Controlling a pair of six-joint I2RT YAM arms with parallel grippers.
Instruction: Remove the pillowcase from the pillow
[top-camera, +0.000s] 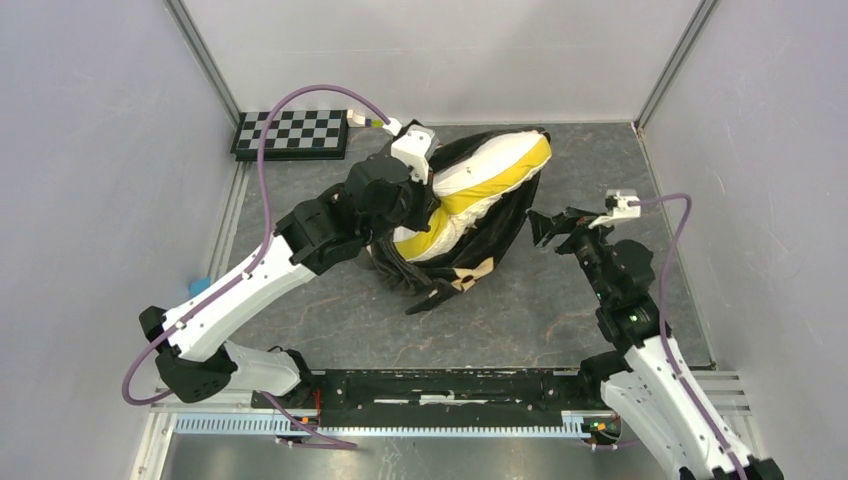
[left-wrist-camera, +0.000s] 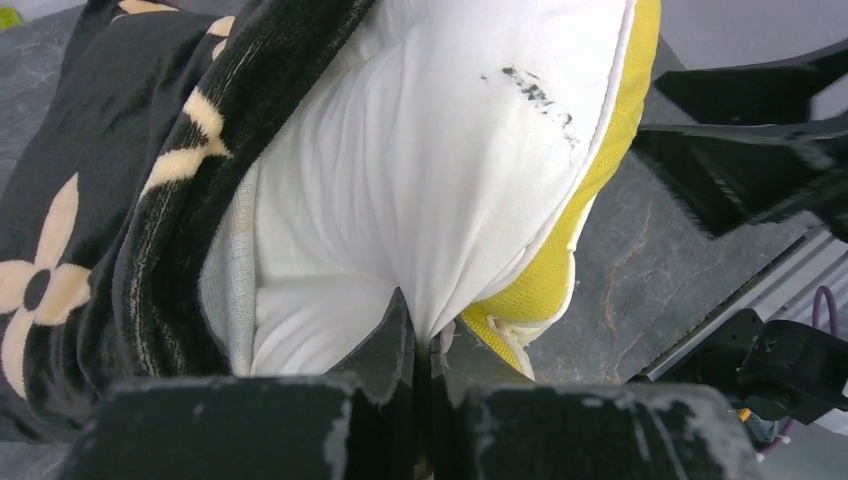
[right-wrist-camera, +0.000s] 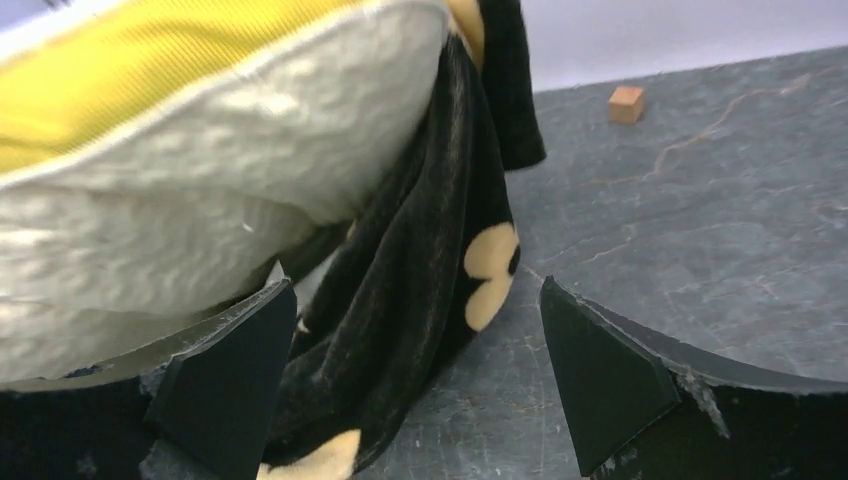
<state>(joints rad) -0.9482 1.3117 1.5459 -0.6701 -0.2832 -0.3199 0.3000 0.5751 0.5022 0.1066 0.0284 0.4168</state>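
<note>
A: Fingers first: the left gripper (left-wrist-camera: 428, 342) has its pair pressed together, nipping a fold of the pillow (left-wrist-camera: 430, 150) right by the yellow band!

B: And the right gripper (right-wrist-camera: 415, 300)? Spread wide, holding nothing. The pillowcase (right-wrist-camera: 430, 260) hangs down between its fingers, nearer the left one. Whether it touches, I can't tell.

A: So where do we stand? From above, the pillow hangs over the middle of the table (top-camera: 330, 320), held up at a tilt. Its white face and yellow edge are bared along most of its length.

B: A big chunk is out, I'd say. But the pillowcase isn't off. Black plush wraps the far end, runs down the right side and bunches at the near end by the left arm.

A: The left wrist view agrees: the pillowcase is peeled back in a thick roll, lying against the white cloth.

B: My call is well past halfway, but not done. What's left is parting the two, one gripper anchoring the pillow while the other drags the pillowcase clear.

A: And the right gripper is near that loose drape, well placed to close on it.
</note>
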